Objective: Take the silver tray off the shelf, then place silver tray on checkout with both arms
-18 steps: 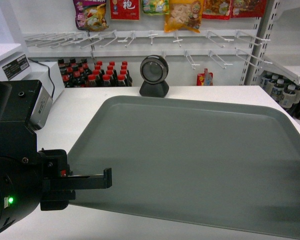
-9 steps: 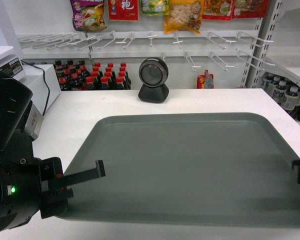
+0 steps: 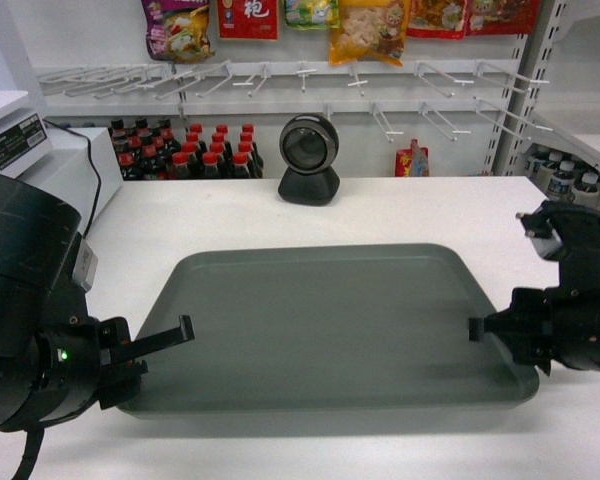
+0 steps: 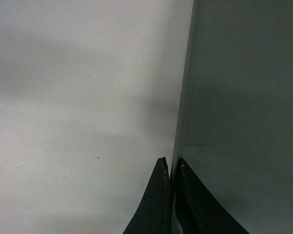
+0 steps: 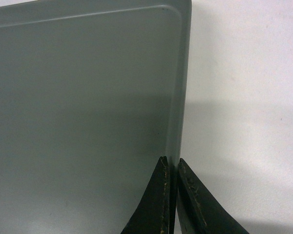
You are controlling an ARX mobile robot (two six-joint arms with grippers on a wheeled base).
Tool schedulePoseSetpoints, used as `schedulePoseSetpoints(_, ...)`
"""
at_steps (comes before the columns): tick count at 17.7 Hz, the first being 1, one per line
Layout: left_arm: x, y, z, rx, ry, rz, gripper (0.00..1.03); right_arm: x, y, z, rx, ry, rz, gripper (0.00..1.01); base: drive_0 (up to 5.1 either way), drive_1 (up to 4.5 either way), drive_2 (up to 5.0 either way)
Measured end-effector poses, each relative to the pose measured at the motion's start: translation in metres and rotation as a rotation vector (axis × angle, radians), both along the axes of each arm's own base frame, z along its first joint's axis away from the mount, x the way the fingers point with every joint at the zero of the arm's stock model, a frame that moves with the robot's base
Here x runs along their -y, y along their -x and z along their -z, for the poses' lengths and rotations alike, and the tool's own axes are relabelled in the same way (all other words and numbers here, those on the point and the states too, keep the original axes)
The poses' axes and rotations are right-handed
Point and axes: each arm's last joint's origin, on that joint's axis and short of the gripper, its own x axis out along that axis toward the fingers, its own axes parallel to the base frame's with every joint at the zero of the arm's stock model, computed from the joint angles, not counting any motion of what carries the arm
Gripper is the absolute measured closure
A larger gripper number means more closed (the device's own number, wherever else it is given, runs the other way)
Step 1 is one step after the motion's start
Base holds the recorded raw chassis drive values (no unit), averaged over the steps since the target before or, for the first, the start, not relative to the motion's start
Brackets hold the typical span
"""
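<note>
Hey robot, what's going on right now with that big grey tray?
Left gripper and right gripper each pinch a rim of the silver tray. Tray over the checkout. Scanner stands behind, clear of it.

White checkout [image 3: 230,215] fills the middle and lower frame of the head view. Silver tray [image 3: 320,325] sits over its centre; whether it fully rests there cannot be told. Black round scanner [image 3: 308,158] stands at upper centre, near the back edge. White register [image 3: 70,165] occupies the upper left.
</note>
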Motion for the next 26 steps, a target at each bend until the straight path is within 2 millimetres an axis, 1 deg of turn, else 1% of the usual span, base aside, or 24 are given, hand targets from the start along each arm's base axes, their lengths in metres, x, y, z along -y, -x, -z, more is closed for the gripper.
schedulePoseSetpoints(1, 0.002, 0.001, 0.005, -0.016, -0.02, 0.006, 1.0, -0.002, 0.002, 0.008, -0.018, 0.029, 0.002, 0.98, 0.0, 0.0, 0.0)
schedulePoseSetpoints(2, 0.004, 0.001, 0.008, -0.026, -0.031, 0.008, 1.0, -0.003, 0.004, 0.011, -0.024, 0.047, 0.005, 0.96, 0.0, 0.0, 0.0)
schedulePoseSetpoints(3, 0.007, 0.002, 0.011, -0.029, -0.034, 0.006, 0.98, -0.005, 0.005, 0.013, -0.03, 0.071, -0.007, 0.85, 0.0, 0.0, 0.0)
schedulePoseSetpoints(5, 0.013, 0.006, 0.014, -0.036, -0.047, 0.006, 0.76, -0.007, 0.011, 0.014, -0.002, 0.084, -0.01, 0.63, 0.0, 0.0, 0.0)
schedulePoseSetpoints(6, 0.015, 0.009, 0.01, -0.015, -0.038, 0.003, 0.63, -0.002, 0.014, 0.009, 0.027, 0.07, 0.009, 0.5, 0.0, 0.0, 0.0)
schedulePoseSetpoints(7, 0.016, 0.017, -0.014, 0.104, -0.059, -0.023, 0.45, 0.011, 0.021, -0.013, 0.088, 0.03, 0.059, 0.31, 0.0, 0.0, 0.0)
schedulePoseSetpoints(8, 0.017, 0.021, -0.032, 0.175, -0.071, -0.053, 0.37, 0.014, 0.017, -0.022, 0.187, 0.033, 0.094, 0.26, 0.0, 0.0, 0.0)
schedulePoseSetpoints(9, 0.019, 0.025, -0.051, 0.265, -0.079, -0.074, 0.3, 0.015, 0.018, -0.02, 0.326, 0.08, 0.158, 0.33, 0.0, 0.0, 0.0)
schedulePoseSetpoints(10, 0.02, 0.029, -0.061, 0.524, -0.028, 0.014, 0.39, 0.02, 0.033, -0.009, 0.373, 0.155, 0.217, 0.44, 0.0, 0.0, 0.0)
schedulePoseSetpoints(11, 0.009, 0.04, -0.062, 0.658, -0.057, 0.067, 0.49, 0.024, 0.065, 0.003, 0.345, 0.197, 0.211, 0.55, 0.0, 0.0, 0.0)
schedulePoseSetpoints(12, -0.008, 0.056, -0.05, 0.664, -0.149, 0.096, 0.59, 0.029, 0.081, 0.0, 0.354, 0.212, 0.221, 0.64, 0.0, 0.0, 0.0)
schedulePoseSetpoints(13, -0.022, 0.072, -0.048, 0.713, -0.215, 0.1, 0.7, 0.035, 0.086, -0.018, 0.425, 0.207, 0.251, 0.75, 0.0, 0.0, 0.0)
schedulePoseSetpoints(14, -0.028, 0.078, -0.066, 0.829, -0.227, 0.1, 0.8, 0.037, 0.089, -0.035, 0.501, 0.191, 0.262, 0.84, 0.0, 0.0, 0.0)
schedulePoseSetpoints(15, -0.032, 0.082, -0.082, 0.896, -0.237, 0.114, 0.91, 0.038, 0.098, -0.046, 0.542, 0.181, 0.254, 0.95, 0.0, 0.0, 0.0)
schedulePoseSetpoints(16, -0.037, 0.09, -0.085, 0.87, -0.249, 0.136, 1.02, 0.039, 0.112, -0.046, 0.527, 0.188, 0.242, 0.99, 0.0, 0.0, 0.0)
schedulePoseSetpoints(17, -0.043, 0.1, -0.081, 0.839, -0.264, 0.14, 1.01, 0.043, 0.125, -0.046, 0.508, 0.196, 0.246, 0.99, 0.0, 0.0, 0.0)
schedulePoseSetpoints(18, -0.048, 0.108, -0.079, 0.829, -0.272, 0.139, 1.02, 0.046, 0.133, -0.054, 0.544, 0.19, 0.258, 0.99, 0.0, 0.0, 0.0)
schedulePoseSetpoints(20, -0.055, 0.119, -0.085, 0.858, -0.27, 0.134, 1.02, 0.055, 0.145, -0.073, 0.657, 0.161, 0.262, 0.99, 0.0, 0.0, 0.0)
schedulePoseSetpoints(21, -0.058, 0.126, -0.085, 0.857, -0.269, 0.136, 1.02, 0.057, 0.154, -0.079, 0.693, 0.16, 0.276, 0.99, 0.0, 0.0, 0.0)
schedulePoseSetpoints(24, -0.064, 0.14, -0.084, 0.853, -0.267, 0.138, 1.02, 0.056, 0.172, -0.086, 0.7, 0.158, 0.272, 0.99, 0.0, 0.0, 0.0)
schedulePoseSetpoints(26, -0.076, 0.148, -0.085, 0.856, -0.268, 0.133, 1.02, 0.056, 0.181, -0.09, 0.705, 0.157, 0.273, 0.99, 0.0, 0.0, 0.0)
